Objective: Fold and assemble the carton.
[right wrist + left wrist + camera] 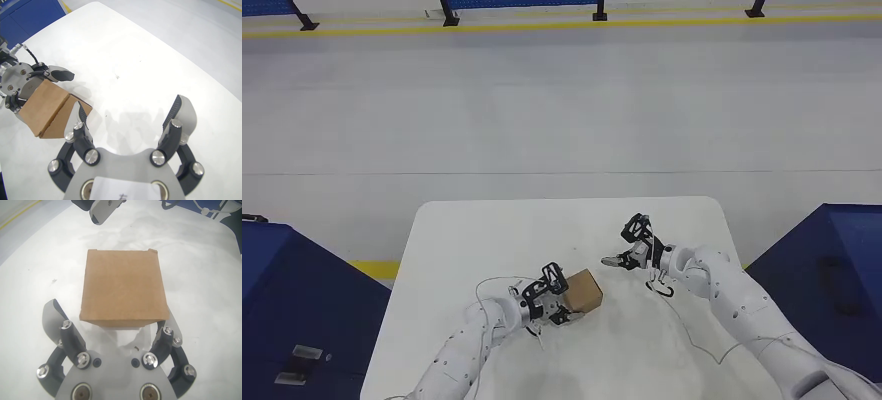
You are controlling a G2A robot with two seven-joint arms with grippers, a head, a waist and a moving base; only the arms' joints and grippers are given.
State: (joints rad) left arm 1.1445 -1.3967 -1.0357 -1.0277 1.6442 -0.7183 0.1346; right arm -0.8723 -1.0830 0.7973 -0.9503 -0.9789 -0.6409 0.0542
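You have two glossy white, rounded arms. Your left hand and right hand match: silver-grey metal palm plate, black linkage bars pinned with round silver screws, pale grey fingers and ribbed black pads. A thin black cable runs to the left wrist. A white label with a black mark sits on the right plate.

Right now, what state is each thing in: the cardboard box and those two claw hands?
carton: folded up into a closed box, flap seam visible on one face, sitting between the left gripper's fingers.
left gripper: open, straddling the carton, one finger clearly apart from it.
right gripper: open and empty, over the table beside the carton.
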